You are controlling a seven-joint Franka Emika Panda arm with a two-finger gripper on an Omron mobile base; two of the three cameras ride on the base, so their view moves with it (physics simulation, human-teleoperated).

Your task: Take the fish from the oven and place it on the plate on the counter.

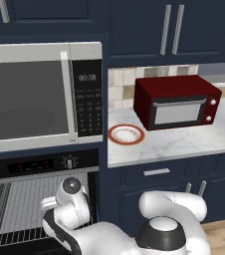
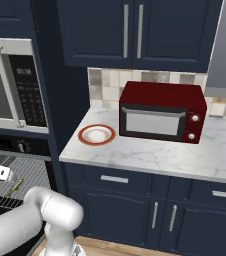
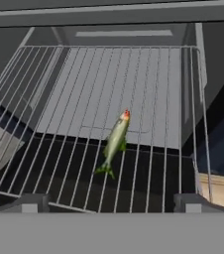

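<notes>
Glossy white rounded arm links, dark joints, grey caps

I see even, soft rendered light with no glare, coarse blocky pixels, and a dim cavity inside the built-in black oven point(image 3: 29, 34).

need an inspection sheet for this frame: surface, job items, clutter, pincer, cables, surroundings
Surface: marbled counter, bare stone in front of the appliances.
Job's things: fish lying on the oven's wire rack, untouched; oven open; orange-rimmed plate on the counter, nothing on it.
Clutter: red toaster oven beside the plate, apart from it.
Pincer: pincer open, fingertips short of the fish.
Cables: nothing seen.
Surroundings: silver microwave above the oven, navy cabinets, tiled backsplash.
</notes>
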